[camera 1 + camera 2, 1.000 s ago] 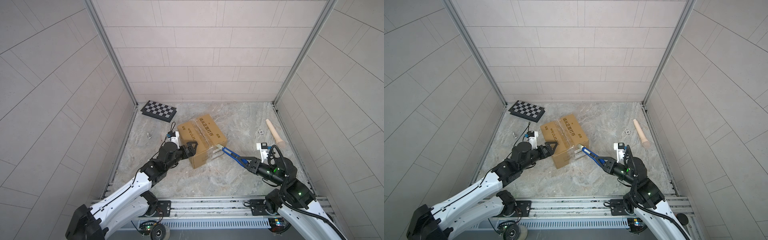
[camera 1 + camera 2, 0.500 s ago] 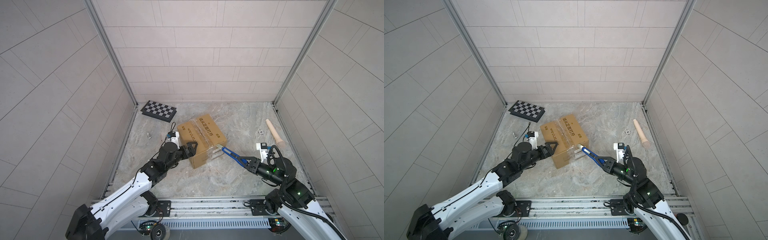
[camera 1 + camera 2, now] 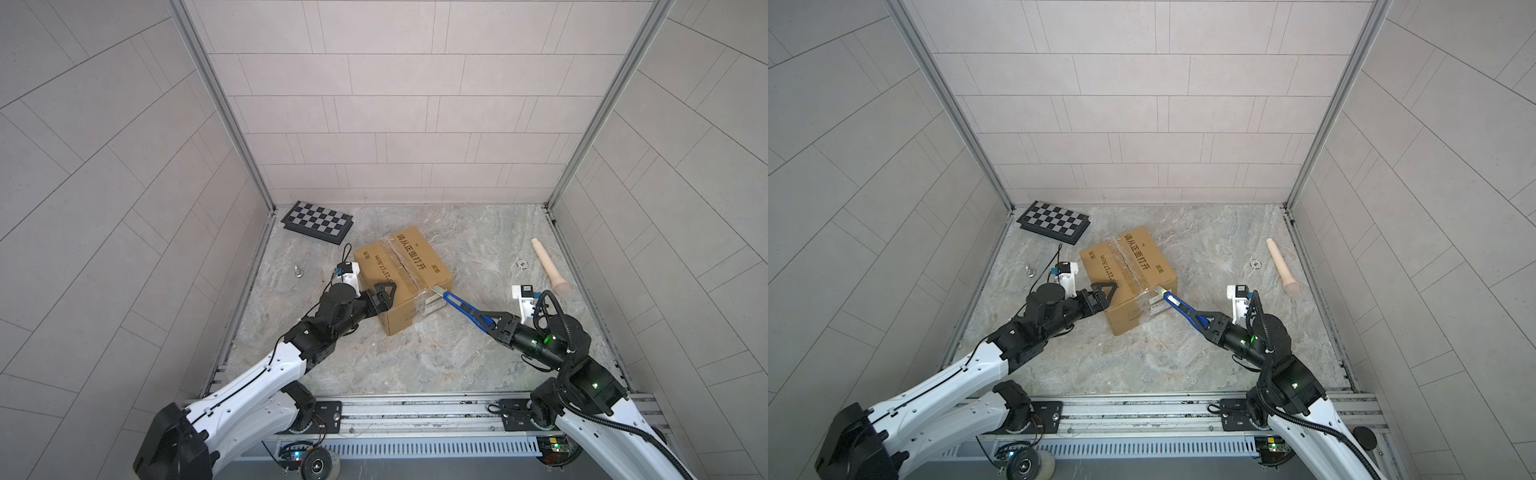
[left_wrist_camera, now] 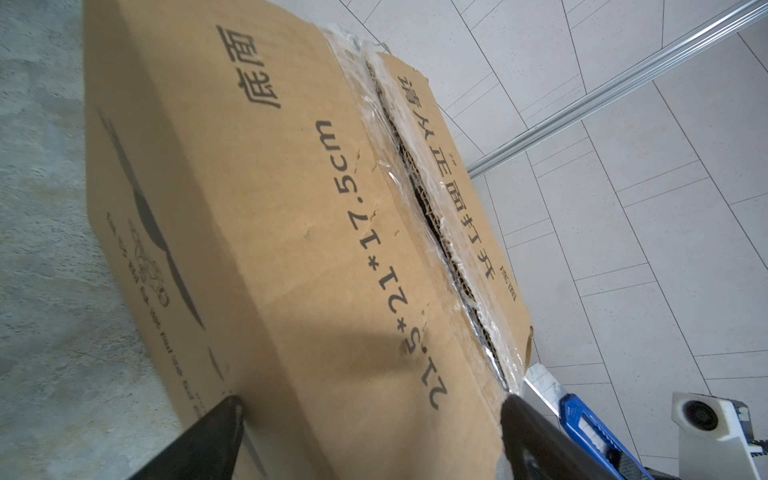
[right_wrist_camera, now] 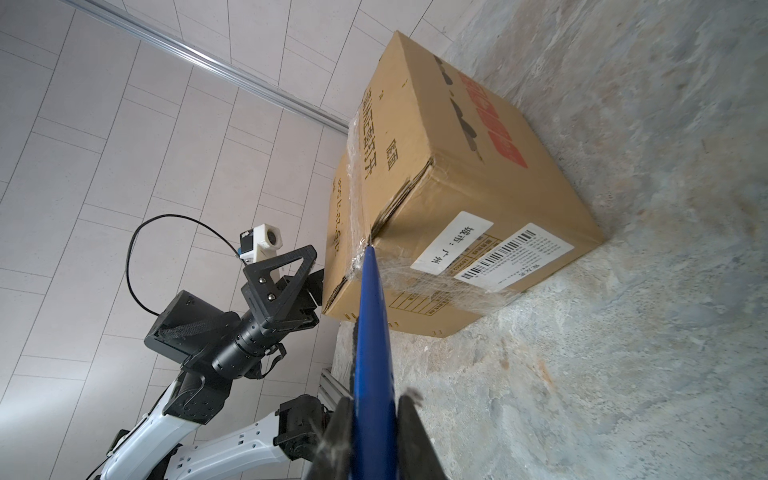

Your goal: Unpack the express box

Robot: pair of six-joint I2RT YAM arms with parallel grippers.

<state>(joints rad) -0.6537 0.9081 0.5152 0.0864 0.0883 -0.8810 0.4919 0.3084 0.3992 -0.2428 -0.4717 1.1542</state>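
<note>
Spread wide, the left pincer (image 3: 385, 293) has its two black fingers (image 4: 224, 415) at the left face of the express box (image 3: 399, 266), gripping nothing. The right pincer (image 3: 489, 326) is clenched on a blue utility knife (image 3: 459, 305), whose blade tip meets the taped seam at the box's near right edge. The box sits on the marble floor (image 3: 415, 361), its top seam gaping under torn tape. A chequered board (image 3: 318, 222) lies beyond its far left corner.

Inching tip of blue utility knife (image 3: 461, 306) slightly further up toward taped seam at express box (image 3: 399, 270) top edge; creeping right gripper (image 3: 488, 325) forward with it, barely noticeable.
</note>
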